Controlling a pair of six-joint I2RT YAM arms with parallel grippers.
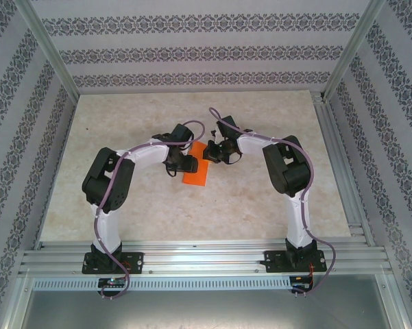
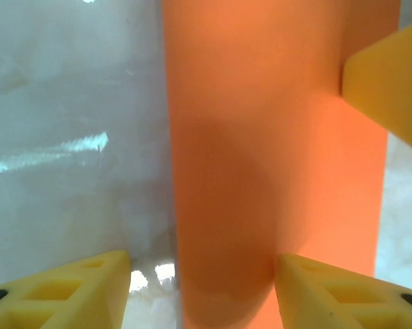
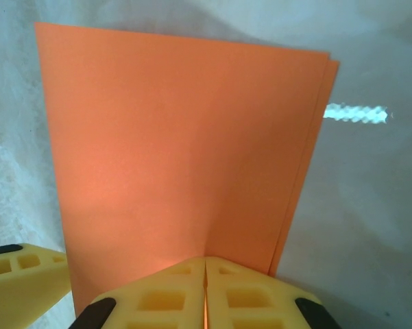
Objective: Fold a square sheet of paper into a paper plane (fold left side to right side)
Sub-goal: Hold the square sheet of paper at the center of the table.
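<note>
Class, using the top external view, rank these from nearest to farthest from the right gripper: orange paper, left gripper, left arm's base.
1. orange paper: pinched in the right gripper.
2. left gripper: just across the paper, to the left.
3. left arm's base: near edge, far left.

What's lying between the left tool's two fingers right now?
In the left wrist view, the folded orange sheet of paper lies between the open fingers of the left tool, with a strip of bare table beside it.
</note>
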